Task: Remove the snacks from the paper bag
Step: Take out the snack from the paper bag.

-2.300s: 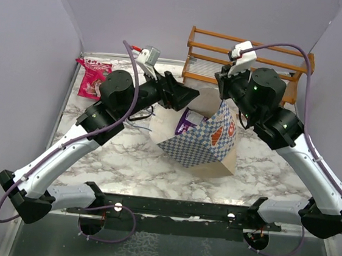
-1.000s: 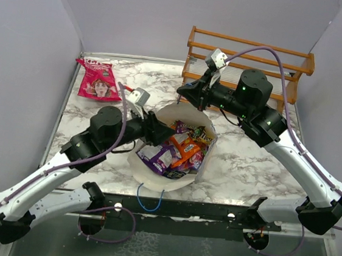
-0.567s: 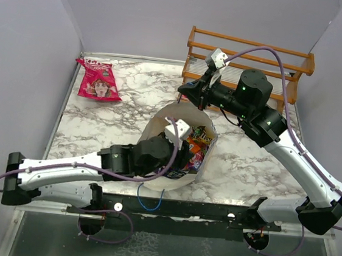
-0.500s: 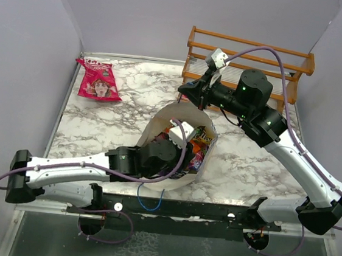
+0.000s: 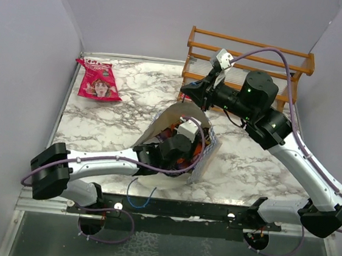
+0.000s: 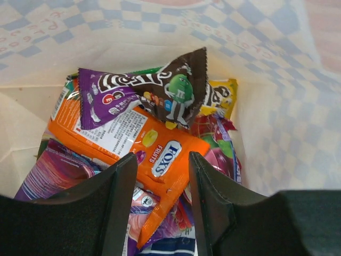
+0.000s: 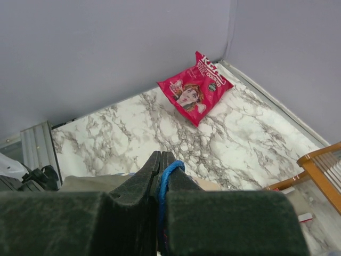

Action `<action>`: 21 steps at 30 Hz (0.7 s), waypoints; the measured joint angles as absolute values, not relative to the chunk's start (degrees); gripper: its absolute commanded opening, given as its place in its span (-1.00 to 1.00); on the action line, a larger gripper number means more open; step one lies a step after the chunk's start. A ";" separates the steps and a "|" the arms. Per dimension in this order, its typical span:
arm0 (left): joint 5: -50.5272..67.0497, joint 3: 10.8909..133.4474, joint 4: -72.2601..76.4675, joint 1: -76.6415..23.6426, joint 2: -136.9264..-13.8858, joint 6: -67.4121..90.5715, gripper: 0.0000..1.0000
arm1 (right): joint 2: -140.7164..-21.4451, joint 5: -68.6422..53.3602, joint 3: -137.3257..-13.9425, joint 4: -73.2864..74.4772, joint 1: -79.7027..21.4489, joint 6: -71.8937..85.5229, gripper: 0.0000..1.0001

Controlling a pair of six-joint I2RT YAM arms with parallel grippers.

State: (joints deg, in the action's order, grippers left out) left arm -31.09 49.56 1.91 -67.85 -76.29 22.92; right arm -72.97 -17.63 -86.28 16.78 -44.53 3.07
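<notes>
1. In the overhead view the left end effector (image 5: 178,146) is sunk in the mouth of the paper bag (image 5: 209,151). The bag stands on the marble surface (image 5: 132,90) between the arms. The wrist hides the fingers from that camera.
2. The left wrist camera shows the fingers (image 6: 120,202) spread apart over an orange packet (image 6: 160,138). Whether they touch it cannot be told.
3. That packet reads "SUNNY FRUIT". On it lies a brown packet (image 6: 181,88) with a green cartoon candy figure, beside a purple packet (image 6: 96,101). A yellow packet (image 6: 226,90) is mostly covered.
4. The right end effector (image 7: 160,160) is pressed together on the bag's blue cord handle (image 7: 168,170). Its own wrist camera shows this.
5. A pink-red bag with a face (image 5: 99,82) lies outside the paper bag, in the far left corner. Its white lettering is too small to read with certainty.
6. The wooden rack (image 5: 252,51) is cut off in the right wrist view.
</notes>
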 measured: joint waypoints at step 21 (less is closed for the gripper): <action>-20.82 51.96 18.31 -61.19 -89.62 17.26 -0.08 | -72.42 -18.33 -85.78 17.12 -44.53 4.56 -0.96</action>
State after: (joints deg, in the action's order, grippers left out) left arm -20.82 51.96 18.31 -61.19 -89.62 17.26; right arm -72.42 -18.33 -85.78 17.12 -44.53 4.56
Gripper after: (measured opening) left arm 0.610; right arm 0.023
